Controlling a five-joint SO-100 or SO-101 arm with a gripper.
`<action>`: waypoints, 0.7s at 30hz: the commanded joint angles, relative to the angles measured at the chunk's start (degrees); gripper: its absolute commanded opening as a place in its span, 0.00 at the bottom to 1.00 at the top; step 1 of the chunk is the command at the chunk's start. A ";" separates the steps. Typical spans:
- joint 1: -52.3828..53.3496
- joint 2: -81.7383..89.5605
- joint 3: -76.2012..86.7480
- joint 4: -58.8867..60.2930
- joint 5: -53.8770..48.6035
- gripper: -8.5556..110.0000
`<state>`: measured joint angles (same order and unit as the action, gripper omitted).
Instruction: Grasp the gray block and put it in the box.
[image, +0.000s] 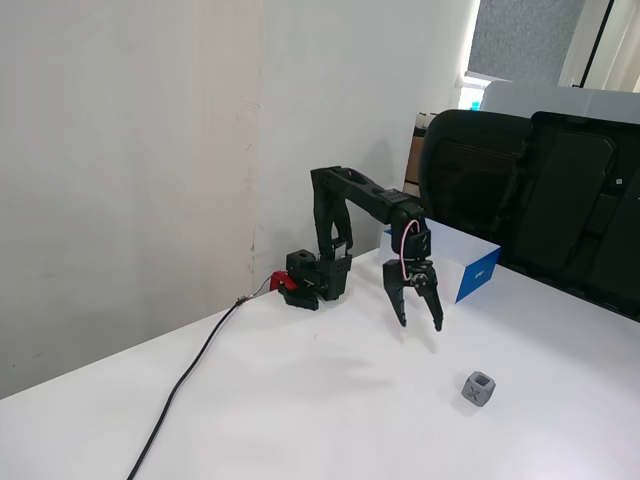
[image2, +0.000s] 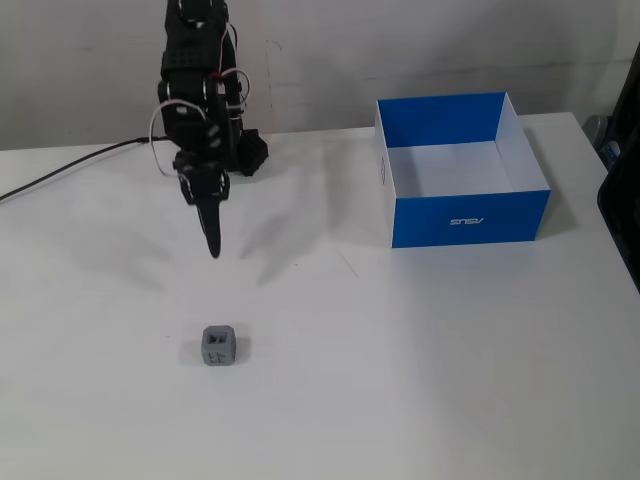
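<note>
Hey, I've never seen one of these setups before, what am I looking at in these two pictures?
It is a small black robot arm bolted on a white table. Both cameras stand still: one looks from the side, the other faces the arm from higher up. Its two-finger gripper hangs open above the table and holds nothing. A small gray block lies apart from it, and a blue box, white inside and empty, stands farther off. A black cable runs from the base.
</note>
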<state>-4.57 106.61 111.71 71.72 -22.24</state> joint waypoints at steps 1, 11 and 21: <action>0.00 -5.36 -9.14 0.44 -0.09 0.30; 0.26 -16.44 -24.35 5.89 -0.44 0.30; 0.88 -18.28 -31.90 10.63 -0.44 0.30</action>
<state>-3.16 88.15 85.78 81.39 -22.24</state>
